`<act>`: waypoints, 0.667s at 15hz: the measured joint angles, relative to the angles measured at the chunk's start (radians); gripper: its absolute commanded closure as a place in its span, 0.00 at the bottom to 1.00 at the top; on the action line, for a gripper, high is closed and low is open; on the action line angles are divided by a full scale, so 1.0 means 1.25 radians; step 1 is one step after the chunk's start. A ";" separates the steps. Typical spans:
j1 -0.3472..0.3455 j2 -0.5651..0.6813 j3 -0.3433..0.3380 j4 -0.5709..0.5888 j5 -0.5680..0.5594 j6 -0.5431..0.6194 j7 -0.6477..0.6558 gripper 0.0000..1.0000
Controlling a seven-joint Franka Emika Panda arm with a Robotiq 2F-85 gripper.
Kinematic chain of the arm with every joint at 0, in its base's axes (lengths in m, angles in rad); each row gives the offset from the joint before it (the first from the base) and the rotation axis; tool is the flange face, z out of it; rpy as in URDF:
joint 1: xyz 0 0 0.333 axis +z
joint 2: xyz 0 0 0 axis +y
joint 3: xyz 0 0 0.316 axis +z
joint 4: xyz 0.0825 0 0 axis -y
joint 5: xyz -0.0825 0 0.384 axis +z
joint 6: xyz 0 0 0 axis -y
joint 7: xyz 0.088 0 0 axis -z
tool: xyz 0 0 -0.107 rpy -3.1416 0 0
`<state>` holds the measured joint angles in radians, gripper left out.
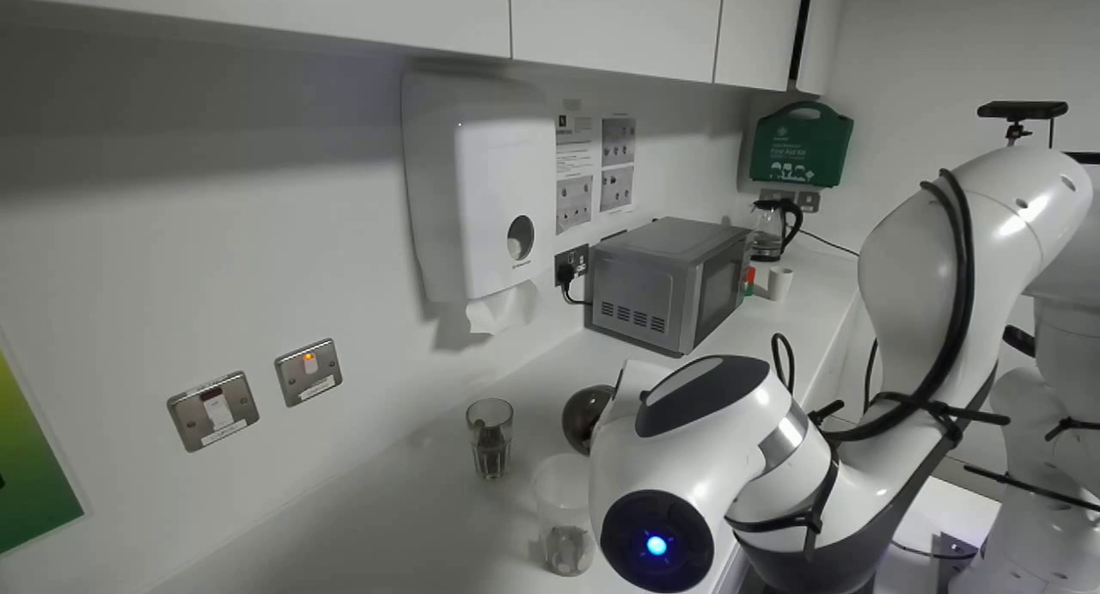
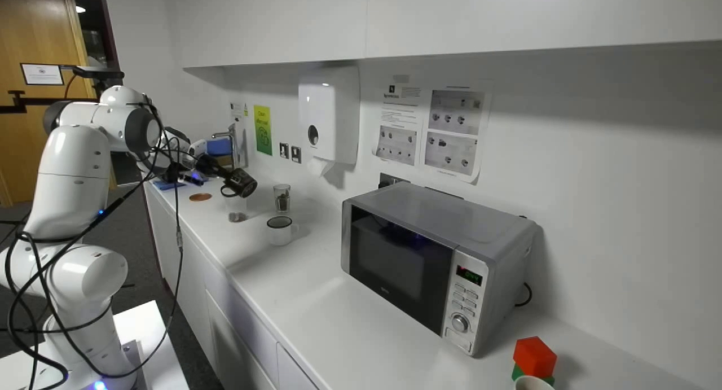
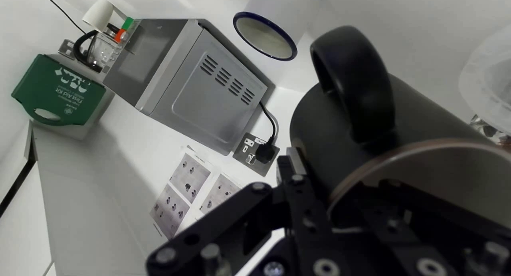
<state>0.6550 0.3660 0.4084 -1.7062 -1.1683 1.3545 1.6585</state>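
Observation:
A dark grey mug (image 3: 343, 124) with a black handle fills the right of the wrist view, its open mouth towards the camera. My gripper (image 3: 321, 188) is shut on its wall, one finger (image 3: 297, 164) outside and the other reaching inside, where its tip is hidden. In an exterior view the mug (image 2: 241, 182) hangs tilted above the counter. Below it stands a clear plastic cup (image 2: 237, 208), also seen in the wrist view (image 3: 485, 78). A white mug with a dark rim (image 2: 280, 235) and a glass with something dark inside (image 1: 490, 439) stand close by.
Further along the counter (image 2: 316, 316) is a silver microwave (image 2: 428, 254). Red and green blocks (image 2: 535, 357) and a white cup (image 1: 779, 283) stand beyond, near a kettle (image 1: 767, 230). A towel dispenser (image 1: 490, 190) and upper cabinets (image 1: 614, 27) overhang the counter.

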 measured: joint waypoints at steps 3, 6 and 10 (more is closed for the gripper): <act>0.007 0.008 -0.002 0.005 -0.005 -0.008 -0.006 0.98; 0.017 0.016 -0.009 0.007 -0.023 -0.022 -0.006 0.98; 0.031 0.024 -0.018 0.008 -0.044 -0.046 -0.006 0.98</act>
<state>0.6936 0.3955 0.3856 -1.6958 -1.2231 1.2973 1.6511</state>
